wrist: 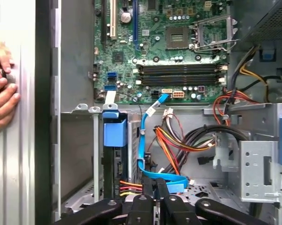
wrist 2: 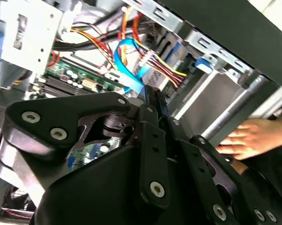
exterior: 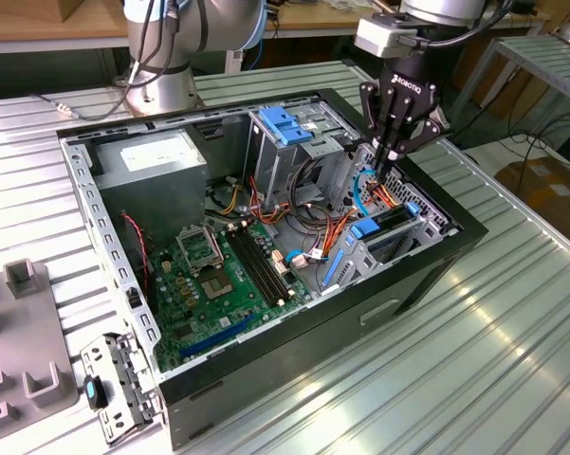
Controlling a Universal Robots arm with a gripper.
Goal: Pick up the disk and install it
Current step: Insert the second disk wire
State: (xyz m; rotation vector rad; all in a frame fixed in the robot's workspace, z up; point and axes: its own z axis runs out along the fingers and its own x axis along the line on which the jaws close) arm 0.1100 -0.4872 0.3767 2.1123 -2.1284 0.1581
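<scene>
Blue-railed dark disk (exterior: 387,225) sits edge-up in its bay; end effector (exterior: 391,163) above, fingers closed, empty.

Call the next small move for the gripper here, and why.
Probably opening the fingers, then closing them again at the cable. In the first wrist view the shut gripper lines up with the thin blue cable, not the disk, which already stands edge-on in its bay slot. Going straight down would likely snag the cable.
</scene>
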